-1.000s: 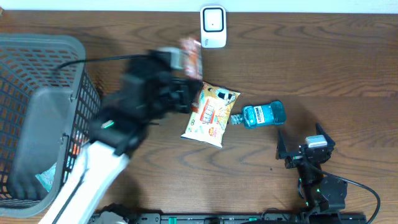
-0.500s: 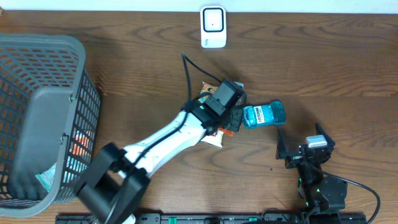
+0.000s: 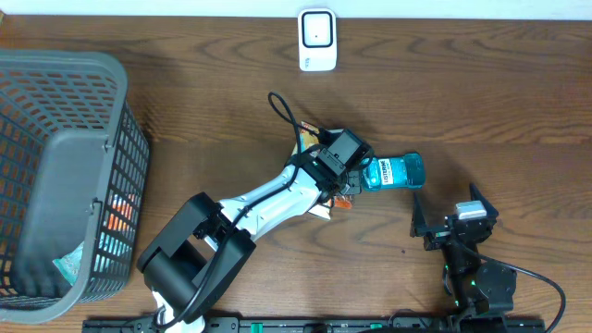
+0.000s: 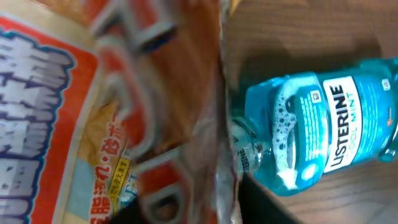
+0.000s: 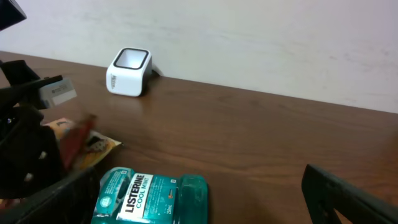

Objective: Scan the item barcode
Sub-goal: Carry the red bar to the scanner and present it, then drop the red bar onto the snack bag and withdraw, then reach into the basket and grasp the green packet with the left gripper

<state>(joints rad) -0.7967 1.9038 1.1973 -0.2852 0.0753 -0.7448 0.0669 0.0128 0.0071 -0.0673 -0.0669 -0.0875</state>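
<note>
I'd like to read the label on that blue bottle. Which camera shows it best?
The left wrist view: the mouthwash bottle fills much of the frame, its label large and legible. Overhead shows it small, lying on its side. The right wrist view cuts it off at the bottom edge.

Even, soft room light, faint shadows on tabletop (image 3: 462, 92). Snack packet (image 4: 93, 112) close under left gripper (image 3: 355, 178) blurred and smeared; mouthwash bottle (image 4: 323, 124) just beyond it sharp.
</note>
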